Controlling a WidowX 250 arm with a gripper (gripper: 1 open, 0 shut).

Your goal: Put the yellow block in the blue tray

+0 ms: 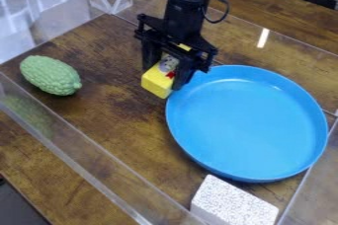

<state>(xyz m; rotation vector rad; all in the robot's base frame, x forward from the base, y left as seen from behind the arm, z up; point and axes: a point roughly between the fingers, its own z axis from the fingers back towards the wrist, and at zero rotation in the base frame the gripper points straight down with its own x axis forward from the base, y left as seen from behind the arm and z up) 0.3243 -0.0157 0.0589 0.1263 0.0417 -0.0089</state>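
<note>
The yellow block [160, 78] is a small bar with a white-and-red label on top. It hangs just above the wooden table, left of the blue tray [251, 120]. My black gripper [168, 64] points straight down and is shut on the block's upper end, its fingers on either side of the label. The tray is a large round blue dish with nothing in it. Its near-left rim lies just right of the block's lower end.
A bumpy green oval object [50, 75] lies at the left of the table. A white speckled foam block [232, 201] sits at the bottom edge, in front of the tray. A clear plastic wall [79, 160] runs along the near side.
</note>
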